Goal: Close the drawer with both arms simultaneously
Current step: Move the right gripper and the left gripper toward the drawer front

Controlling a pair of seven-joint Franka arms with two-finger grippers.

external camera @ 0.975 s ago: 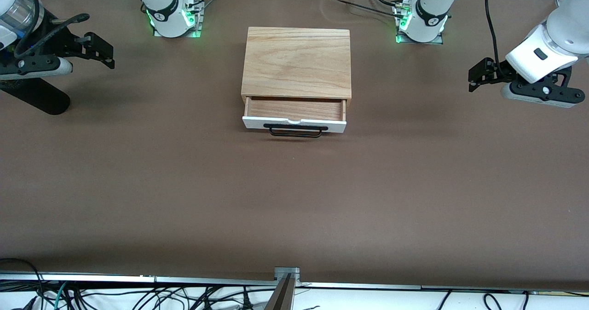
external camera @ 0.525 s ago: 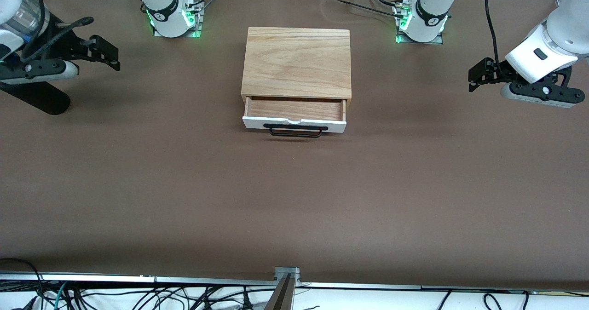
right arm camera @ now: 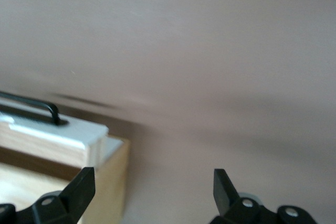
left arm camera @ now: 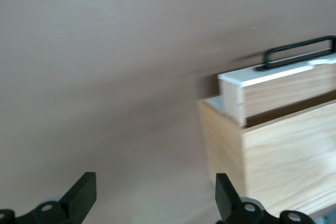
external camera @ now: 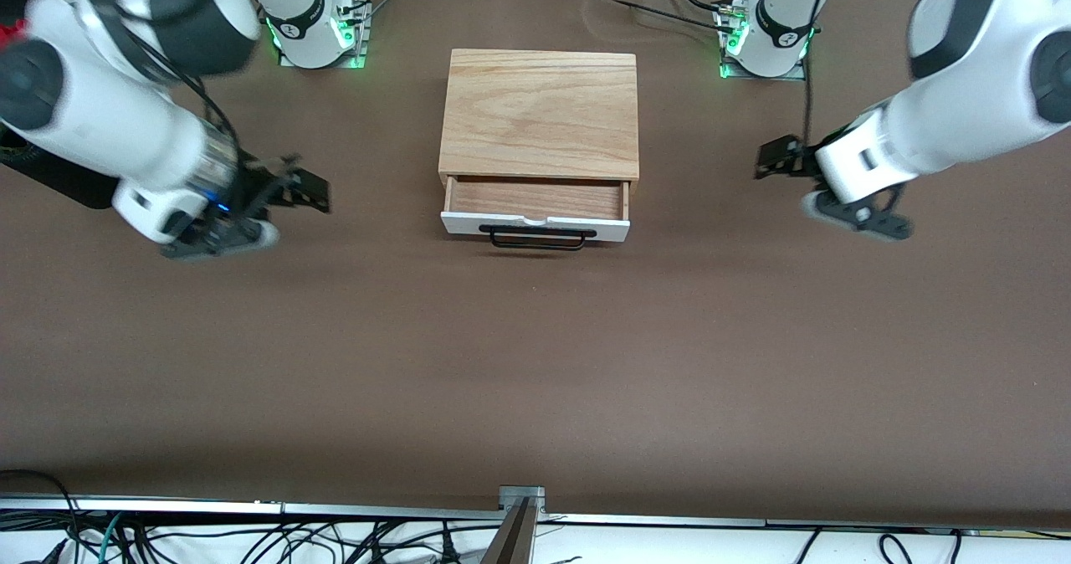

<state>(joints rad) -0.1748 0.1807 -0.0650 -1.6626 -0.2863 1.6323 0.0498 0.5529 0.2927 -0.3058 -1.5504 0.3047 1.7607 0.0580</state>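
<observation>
The drawer (external camera: 535, 200) stands partly pulled out of the light-wood box (external camera: 540, 112) at the middle of the table. Its white front panel (external camera: 535, 226) and black bar handle (external camera: 535, 240) face the front camera, and its brown interior looks empty. My left gripper (external camera: 774, 160) hangs open over the table beside the box, toward the left arm's end. My right gripper (external camera: 310, 189) hangs open over the table toward the right arm's end. The left wrist view shows the open left gripper (left arm camera: 155, 195) and the drawer's corner (left arm camera: 273, 74). In the right wrist view, the open right gripper (right arm camera: 153, 184) has the drawer's other corner (right arm camera: 58, 132) ahead of it.
Both arm bases (external camera: 318, 37) (external camera: 766, 41) glow green, farther from the front camera than the box. A black object (external camera: 67, 181) lies near the table edge at the right arm's end. Cables and a metal bracket (external camera: 521, 497) run along the table's near edge.
Both arms have swung inward from the table's ends toward the box, each gripper now closer to the drawer. The drawer has not moved.
</observation>
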